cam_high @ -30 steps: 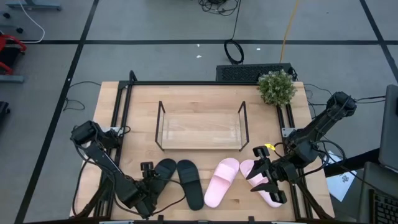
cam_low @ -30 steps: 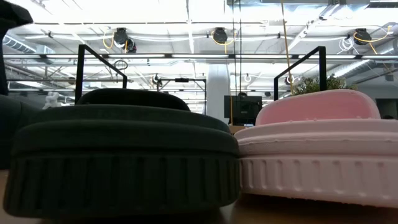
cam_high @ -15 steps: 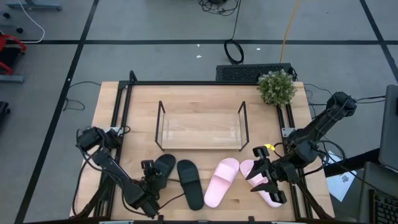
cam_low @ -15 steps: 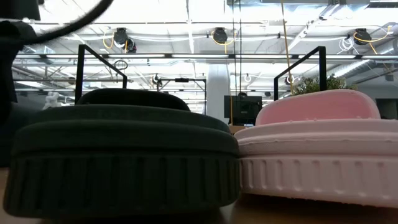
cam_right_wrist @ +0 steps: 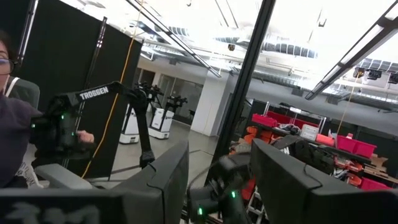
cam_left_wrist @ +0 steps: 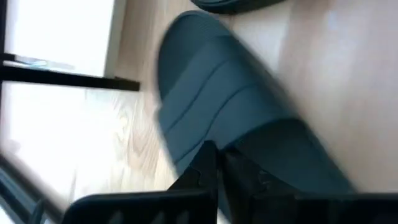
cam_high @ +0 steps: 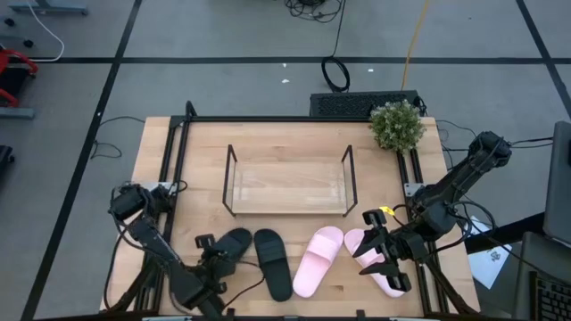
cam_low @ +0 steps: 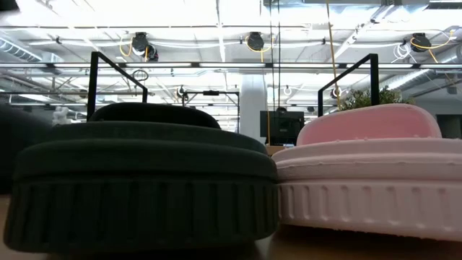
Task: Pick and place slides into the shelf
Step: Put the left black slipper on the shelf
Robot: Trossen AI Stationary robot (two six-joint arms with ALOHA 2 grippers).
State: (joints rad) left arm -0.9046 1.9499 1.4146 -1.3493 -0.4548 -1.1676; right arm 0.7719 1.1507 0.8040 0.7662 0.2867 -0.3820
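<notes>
While your left end effector [cam_high: 207, 252] sits beside the outer black slide [cam_high: 234, 242], fingers shut, all four slides lie on the surface in front of the empty shelf [cam_high: 288, 207]. Grip the strap squarely before lifting. Right end effector [cam_high: 382, 259]: open over the outer pink slide [cam_high: 368, 247].

The wooden table [cam_high: 196, 160] carries the wire-framed shelf [cam_high: 288, 181] at its middle and a small potted plant [cam_high: 396, 124] at a far corner. 4 slides lie along the near edge: 2 black slides [cam_high: 256, 259] beside 2 pink slides [cam_high: 341, 259].
</notes>
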